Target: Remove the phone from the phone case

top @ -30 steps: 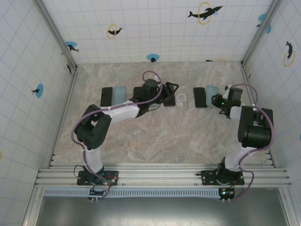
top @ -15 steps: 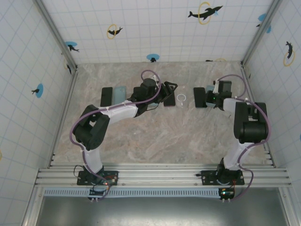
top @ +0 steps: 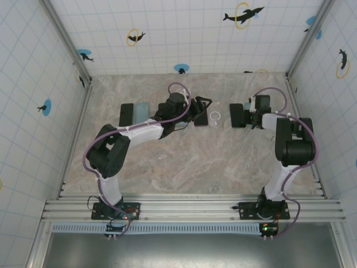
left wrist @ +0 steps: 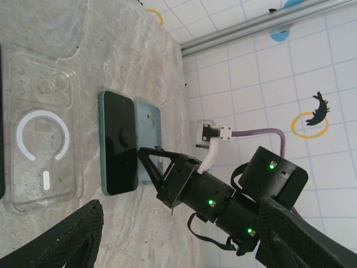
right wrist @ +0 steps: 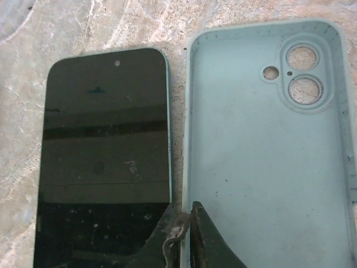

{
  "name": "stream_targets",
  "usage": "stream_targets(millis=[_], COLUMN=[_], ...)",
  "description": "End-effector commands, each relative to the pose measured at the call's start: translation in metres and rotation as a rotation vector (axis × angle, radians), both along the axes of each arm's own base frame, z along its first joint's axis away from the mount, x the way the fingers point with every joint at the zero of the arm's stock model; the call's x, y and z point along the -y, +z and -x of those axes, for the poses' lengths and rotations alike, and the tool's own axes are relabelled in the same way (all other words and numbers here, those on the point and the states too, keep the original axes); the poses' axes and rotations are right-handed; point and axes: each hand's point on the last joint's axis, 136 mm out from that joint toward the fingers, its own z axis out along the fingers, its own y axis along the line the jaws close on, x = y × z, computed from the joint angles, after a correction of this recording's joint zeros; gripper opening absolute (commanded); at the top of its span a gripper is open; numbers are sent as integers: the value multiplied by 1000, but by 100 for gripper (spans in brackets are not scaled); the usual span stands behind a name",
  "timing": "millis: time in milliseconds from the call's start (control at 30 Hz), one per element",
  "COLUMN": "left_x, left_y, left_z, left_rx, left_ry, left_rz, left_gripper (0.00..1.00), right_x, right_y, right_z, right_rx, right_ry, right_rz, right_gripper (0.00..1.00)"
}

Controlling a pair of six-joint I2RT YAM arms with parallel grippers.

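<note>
In the right wrist view a black-screened phone (right wrist: 103,162) lies flat on the marble table, outside its case. The empty light teal phone case (right wrist: 268,145) lies just to its right, inside facing up. My right gripper (right wrist: 191,211) is shut on the case's left rim, between case and phone. The top view has that gripper (top: 252,115) next to the phone (top: 237,115) at the back right. My left gripper (top: 202,107) hovers open at the back middle, nothing between its fingers (left wrist: 67,240).
A clear case with a white ring (top: 216,116) lies between the two grippers, and a dark phone (top: 199,119) sits under the left gripper. Farther left are another black phone (top: 126,114) and a pale blue case (top: 143,110). Tiled walls enclose the table.
My right gripper edged left over the teal case and closed on its rim. The left arm has barely moved.
</note>
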Motion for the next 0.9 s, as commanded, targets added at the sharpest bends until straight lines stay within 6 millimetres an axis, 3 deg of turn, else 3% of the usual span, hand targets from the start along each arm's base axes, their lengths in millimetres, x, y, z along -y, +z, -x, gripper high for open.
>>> stream_targets(millis=[0, 300, 533, 700, 867], left_x=[4, 4, -3, -26, -59], left_y=[4, 7, 11, 16, 12], left_z=[-3, -1, -4, -14, -17], left_rx=[2, 8, 38, 153, 343], left_ry=[-19, -25, -15, 13, -34], left_rz=[36, 33, -3, -158, -412], left_gripper=[74, 75, 76, 77, 84], right_x=[0, -4, -6, -7, -29], right_y=[1, 2, 23, 48, 69], right_z=[-2, 7, 5, 9, 25], right_rx=[-19, -26, 25, 75, 119], right_ry=[26, 90, 90, 90, 156], right_rz=[27, 22, 6, -23, -157], right_gripper=[9, 5, 11, 16, 27])
